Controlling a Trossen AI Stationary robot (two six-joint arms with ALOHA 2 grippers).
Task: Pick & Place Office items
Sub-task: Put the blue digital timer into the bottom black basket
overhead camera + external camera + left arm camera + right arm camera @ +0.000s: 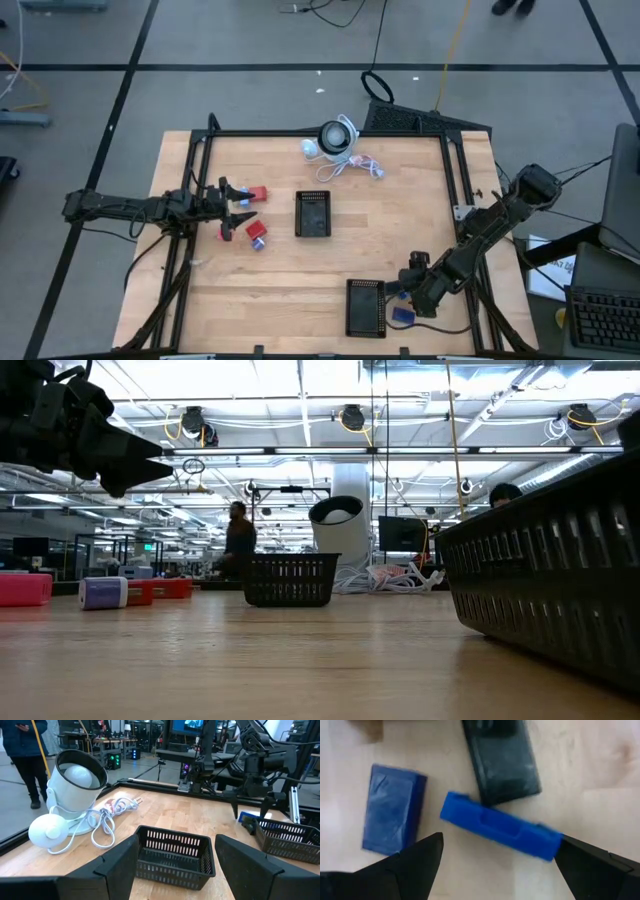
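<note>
Right wrist view: right gripper (497, 870) is hovering wide open, empty, over long bright-blue plastic block (500, 832) near tabletop's front-right edge beside black mesh tray (366, 305). Risk: closing fingers could be nudging flat dark-blue block (392, 822) or dark slab (502, 760) alongside. Left gripper (243, 202) is waiting open by left edge.
</note>
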